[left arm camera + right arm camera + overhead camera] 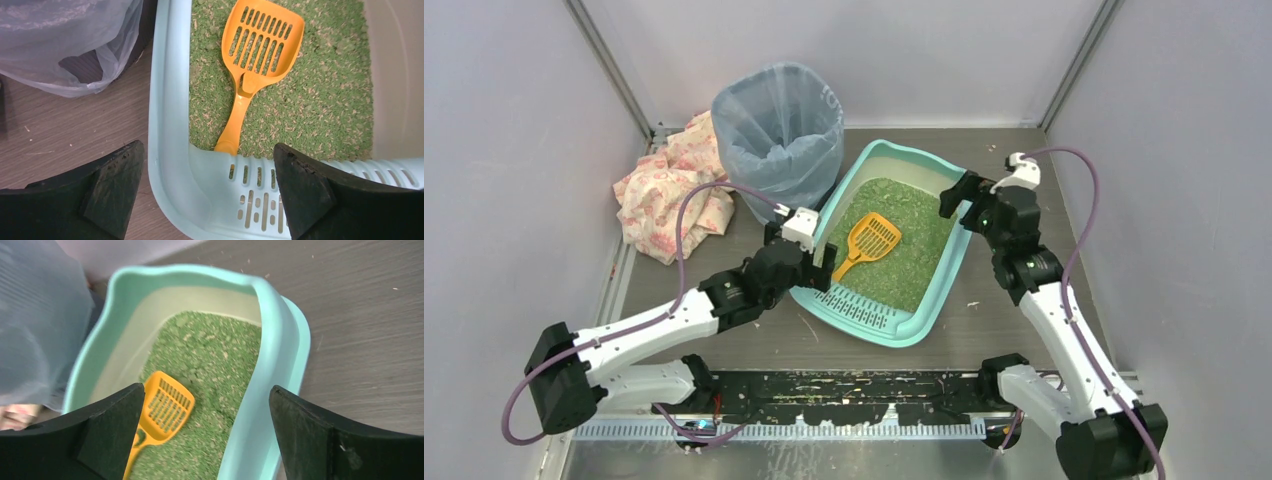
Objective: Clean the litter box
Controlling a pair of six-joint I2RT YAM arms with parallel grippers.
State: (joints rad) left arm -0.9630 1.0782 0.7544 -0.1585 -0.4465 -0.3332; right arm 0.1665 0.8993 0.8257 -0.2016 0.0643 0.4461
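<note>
The teal litter box (949, 270) lies at an angle in the middle of the table, filled with green litter (909, 245). Its slotted grate step (859, 308) is at the near end. An orange scoop (868, 242) lies on the litter, handle toward the grate. My left gripper (817, 262) is open over the box's near left corner (167, 165); the scoop (257, 55) lies ahead of it. My right gripper (956, 196) is open, its jaws on either side of the box's right rim (270, 355). The scoop (161, 407) shows in the right wrist view too.
A blue-grey bag-lined round bin (779, 130) stands just left of the box's far end, its bag (65, 45) close to the rim. A crumpled printed cloth (669, 185) lies at the back left. Grey walls close in the table on three sides.
</note>
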